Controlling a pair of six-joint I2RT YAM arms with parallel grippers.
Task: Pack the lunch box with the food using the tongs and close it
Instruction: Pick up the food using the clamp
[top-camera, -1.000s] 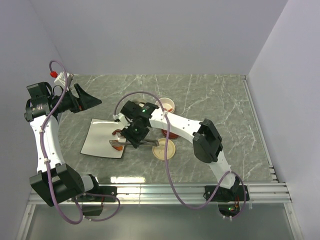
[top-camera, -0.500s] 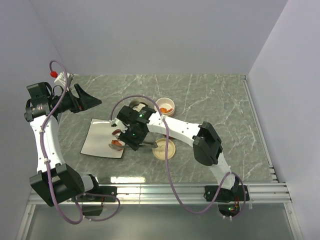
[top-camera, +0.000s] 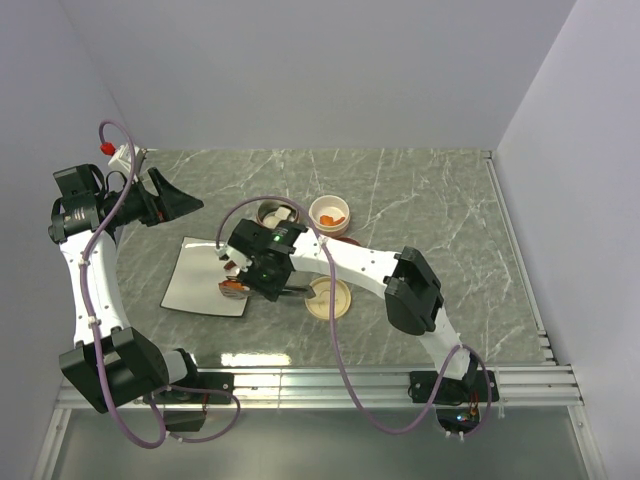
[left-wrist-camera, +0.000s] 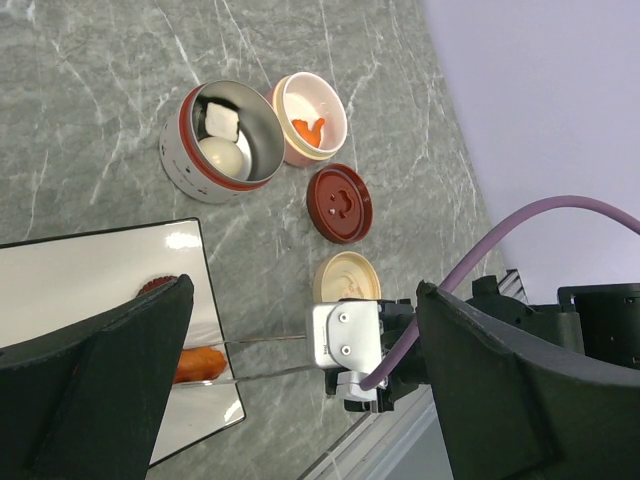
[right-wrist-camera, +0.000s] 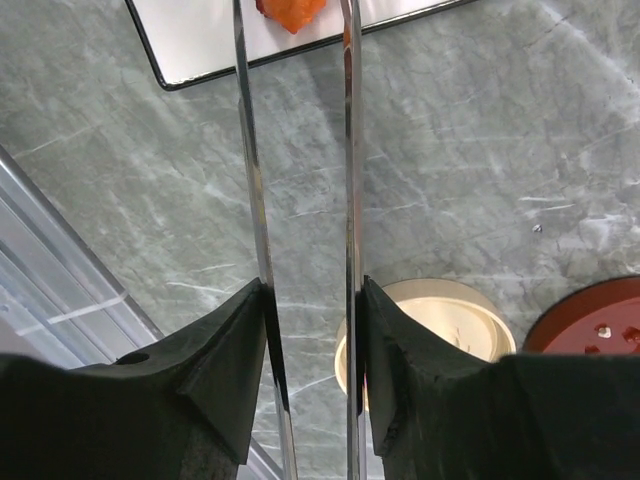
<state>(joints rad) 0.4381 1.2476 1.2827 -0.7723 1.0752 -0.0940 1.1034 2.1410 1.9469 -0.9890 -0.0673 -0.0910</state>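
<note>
— Which step is it now?
— Picking up food, it seems. The right gripper (right-wrist-camera: 310, 320) grips the tongs (right-wrist-camera: 250, 180) by both arms, pressed partly together. An orange fried piece (right-wrist-camera: 292, 12) on the white plate (right-wrist-camera: 190, 30) lies between their tips. Next it must squeeze enough, lift, and carry the piece to the pink cup (left-wrist-camera: 322, 92).
— And the left gripper (left-wrist-camera: 305, 300)?
— Spread wide, holding nothing, well apart from the food.
— The place?
— A grey marbled table (right-wrist-camera: 480, 150) and plain pale walls (top-camera: 300, 70).

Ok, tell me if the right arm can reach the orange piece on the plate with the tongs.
Probably yes: the right gripper holds the tongs, whose arms flank the orange piece on the plate, with nothing between.
</note>
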